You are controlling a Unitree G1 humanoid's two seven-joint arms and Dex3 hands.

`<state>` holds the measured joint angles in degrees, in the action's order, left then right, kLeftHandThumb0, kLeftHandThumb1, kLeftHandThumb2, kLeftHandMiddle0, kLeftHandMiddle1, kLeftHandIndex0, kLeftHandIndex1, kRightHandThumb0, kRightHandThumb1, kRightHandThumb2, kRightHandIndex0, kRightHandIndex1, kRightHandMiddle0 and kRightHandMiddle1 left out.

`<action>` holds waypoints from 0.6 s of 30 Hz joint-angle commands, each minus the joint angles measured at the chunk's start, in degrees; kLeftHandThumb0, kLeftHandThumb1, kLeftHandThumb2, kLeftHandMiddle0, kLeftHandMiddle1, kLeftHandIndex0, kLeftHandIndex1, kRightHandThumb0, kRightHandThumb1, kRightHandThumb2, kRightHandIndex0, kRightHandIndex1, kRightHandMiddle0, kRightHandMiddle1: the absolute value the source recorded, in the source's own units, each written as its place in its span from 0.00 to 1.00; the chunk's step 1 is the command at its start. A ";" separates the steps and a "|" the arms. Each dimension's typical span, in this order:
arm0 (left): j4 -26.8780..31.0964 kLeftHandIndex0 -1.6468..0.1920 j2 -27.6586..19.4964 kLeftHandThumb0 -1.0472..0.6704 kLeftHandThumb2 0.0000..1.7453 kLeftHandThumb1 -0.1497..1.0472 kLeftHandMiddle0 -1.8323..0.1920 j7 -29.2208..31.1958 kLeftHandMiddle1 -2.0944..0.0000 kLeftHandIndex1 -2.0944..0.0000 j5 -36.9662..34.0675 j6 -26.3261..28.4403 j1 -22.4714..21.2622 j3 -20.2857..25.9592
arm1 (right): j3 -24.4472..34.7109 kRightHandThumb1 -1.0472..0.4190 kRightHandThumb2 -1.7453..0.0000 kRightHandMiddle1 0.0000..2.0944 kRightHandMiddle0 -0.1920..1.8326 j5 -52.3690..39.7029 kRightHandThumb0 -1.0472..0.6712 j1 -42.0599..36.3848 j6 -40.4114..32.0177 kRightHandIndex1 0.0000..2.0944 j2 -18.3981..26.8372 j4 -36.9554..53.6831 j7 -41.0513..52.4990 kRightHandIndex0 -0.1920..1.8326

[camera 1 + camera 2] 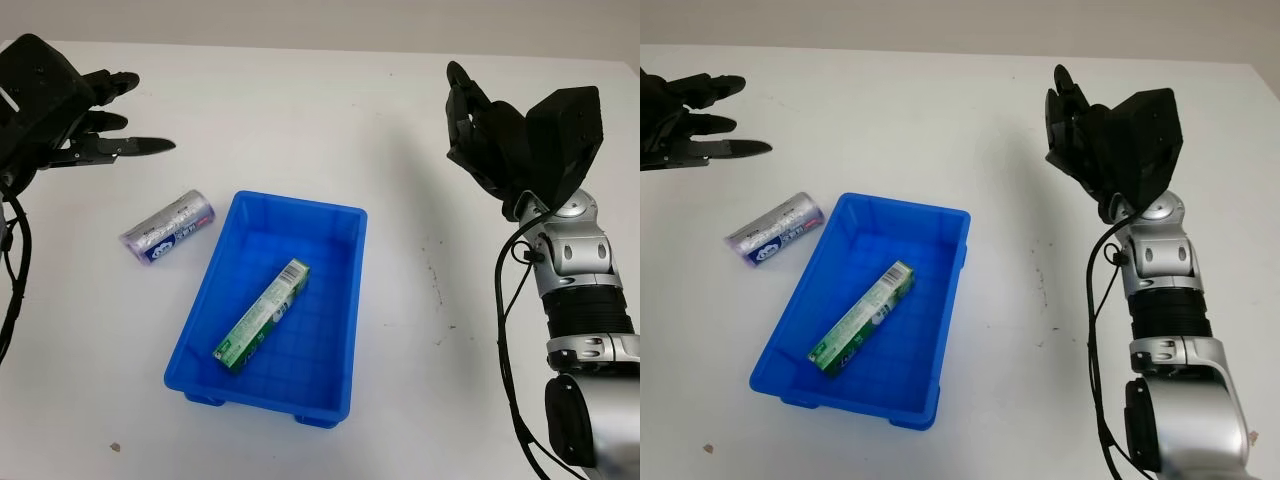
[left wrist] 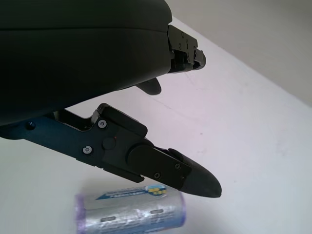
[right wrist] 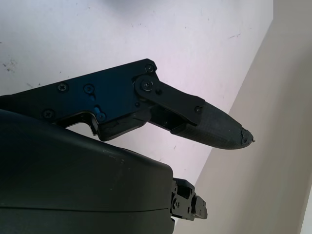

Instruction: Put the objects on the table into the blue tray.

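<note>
Your remaining object is the silver-and-purple foil roll (image 1: 167,227), lying on its side on the white table (image 1: 300,110) just beside the blue tray's (image 1: 352,300) left wall, apart from it and angled with one end towards the tray's far corner. Inside the tray you already have the green-and-white box (image 1: 262,314), lying diagonally on the floor of the tray. So you are between items: one is in, one is out, and the step in hand is the approach to the roll. Your left hand (image 1: 70,115) hovers beyond the roll towards the far left of the table, holding nothing, its fingers (image 2: 192,176) extended and spread, and from the wrist the roll sits just under one fingertip without contact. Your right hand (image 1: 500,135) is raised to the right of the tray, well away from both items, also open with fingers stretched out and empty. For the next move, you likely need to bring the left hand down and back over the roll, turn the fingers across its short axis, and close on its middle; being round, it may well roll away if you nudge one side first.
</note>
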<state>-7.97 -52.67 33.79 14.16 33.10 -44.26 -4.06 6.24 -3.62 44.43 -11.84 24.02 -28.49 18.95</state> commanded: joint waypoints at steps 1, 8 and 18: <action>-0.89 0.85 -1.39 0.19 0.03 0.90 0.91 2.09 0.77 0.97 1.57 0.42 -2.25 -2.06 | -0.02 0.00 0.52 0.00 0.00 -0.01 0.17 -0.19 0.55 0.00 0.09 0.15 0.13 0.00; -5.06 0.89 -1.55 0.15 0.03 0.91 0.88 8.16 0.73 0.98 9.35 0.38 -6.75 -8.91 | -0.12 0.00 0.51 0.00 0.00 0.48 0.18 -0.22 -0.87 0.00 0.83 1.02 0.45 0.00; -10.54 1.00 -0.64 0.15 0.03 0.95 0.96 16.03 0.01 0.27 13.22 -4.99 -10.46 -13.04 | 0.12 0.00 0.51 0.00 0.00 0.63 0.17 -0.36 -2.41 0.00 1.31 1.76 0.70 0.00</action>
<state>-18.17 -53.30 49.31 26.94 28.61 -53.01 -16.87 6.05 -2.83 44.38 -14.21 24.59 -28.15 19.46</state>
